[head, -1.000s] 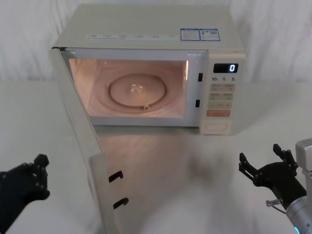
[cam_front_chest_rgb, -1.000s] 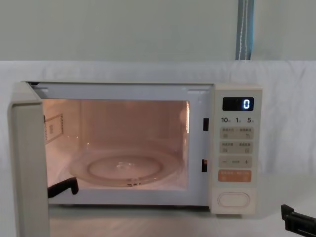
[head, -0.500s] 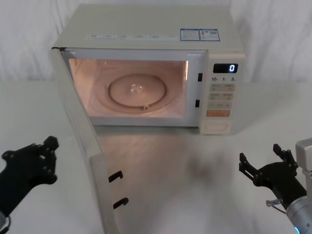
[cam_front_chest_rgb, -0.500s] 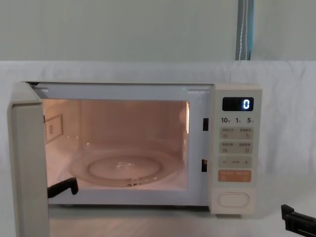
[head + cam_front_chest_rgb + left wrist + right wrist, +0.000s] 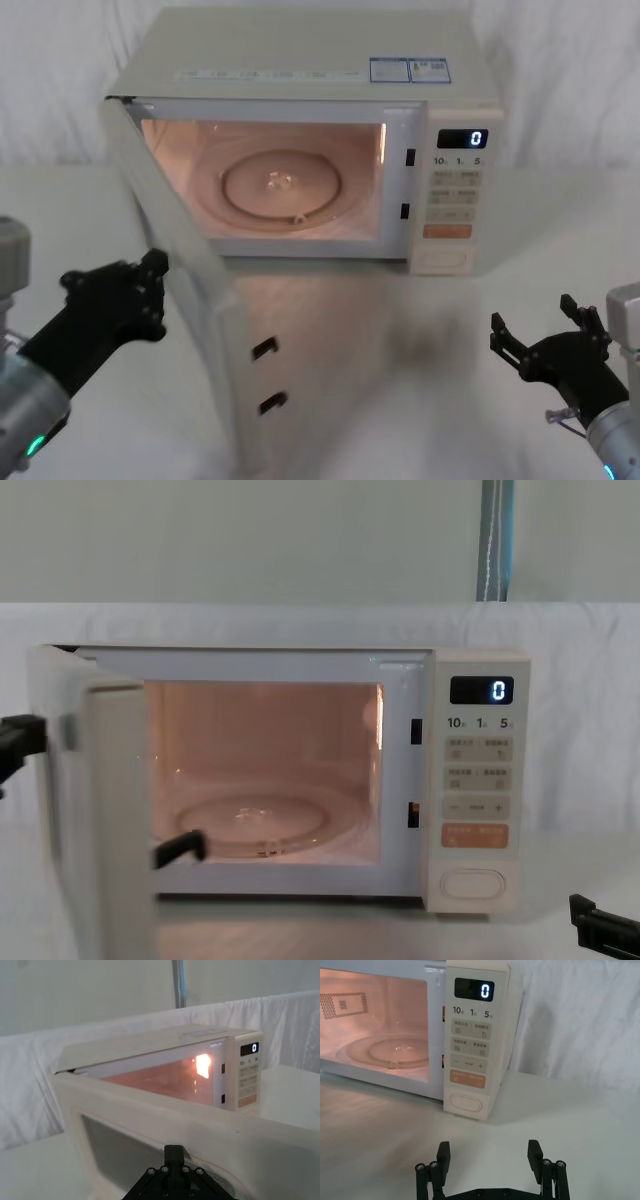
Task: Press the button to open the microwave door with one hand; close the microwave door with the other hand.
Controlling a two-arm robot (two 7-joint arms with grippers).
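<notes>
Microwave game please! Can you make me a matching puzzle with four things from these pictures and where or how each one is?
Things:
1. microwave door
2. display
3. left end effector
4. right end effector

States:
A. shows a glowing 0
B. hovers open over the table, in front of the key panel
C. stands partly open, swung out on its hinge
D. sits against the door's outer face

Pairs: 1-C, 2-A, 3-D, 4-B

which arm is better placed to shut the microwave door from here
Left. The left gripper is right at the outer face of the open door, on its swing side. The right gripper waits low, out in front of the button.
</notes>
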